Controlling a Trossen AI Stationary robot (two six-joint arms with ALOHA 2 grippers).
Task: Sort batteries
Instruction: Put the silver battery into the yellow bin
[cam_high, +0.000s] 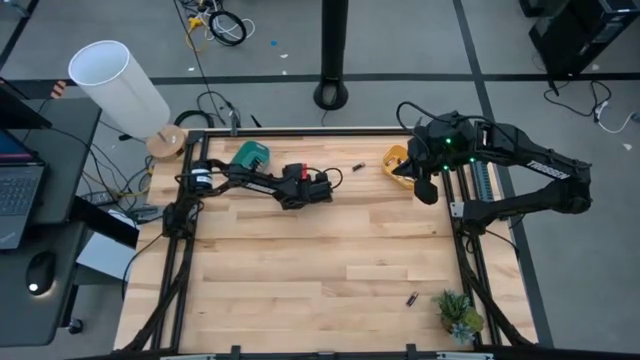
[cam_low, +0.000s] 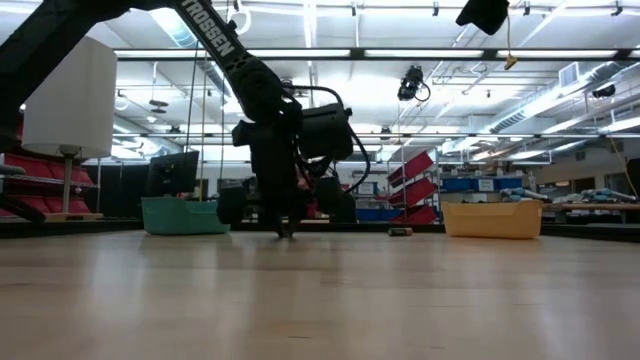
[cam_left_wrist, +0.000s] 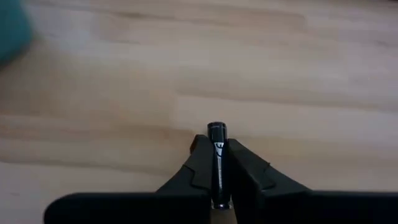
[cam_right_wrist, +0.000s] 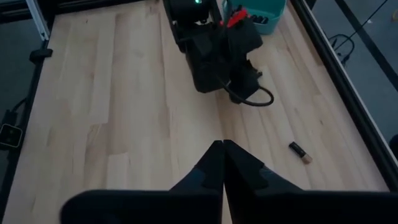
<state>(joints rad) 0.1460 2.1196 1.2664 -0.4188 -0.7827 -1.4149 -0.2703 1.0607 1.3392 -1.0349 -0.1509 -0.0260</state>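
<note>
My left gripper (cam_high: 292, 200) points down near the table's far middle, shut on a dark battery (cam_left_wrist: 216, 155); in the low view its tips (cam_low: 287, 230) are at the table top. My right gripper (cam_high: 426, 190) is shut and empty, held high beside the orange bin (cam_high: 398, 165); its tips show in the right wrist view (cam_right_wrist: 222, 150). The teal bin (cam_high: 250, 155) stands at the far left. A loose battery (cam_high: 356, 166) lies on its side between the bins and also shows in the right wrist view (cam_right_wrist: 299, 151). Another battery (cam_high: 411, 298) lies near the front right. My left gripper pinches the dark battery by its long sides (cam_left_wrist: 216, 163) between the two fingers, which lie along it. Its end (cam_left_wrist: 216, 128) sticks out past the fingertips. The fingers come from above, pointing down. Whether the battery touches the table, I cannot tell.
A small green plant (cam_high: 458, 315) stands at the front right corner. A white lamp (cam_high: 120, 85) stands off the far left corner. Black frame rails (cam_high: 462, 240) run along the table's edges. Bare wood (cam_high: 300, 270) lies in the middle and front.
</note>
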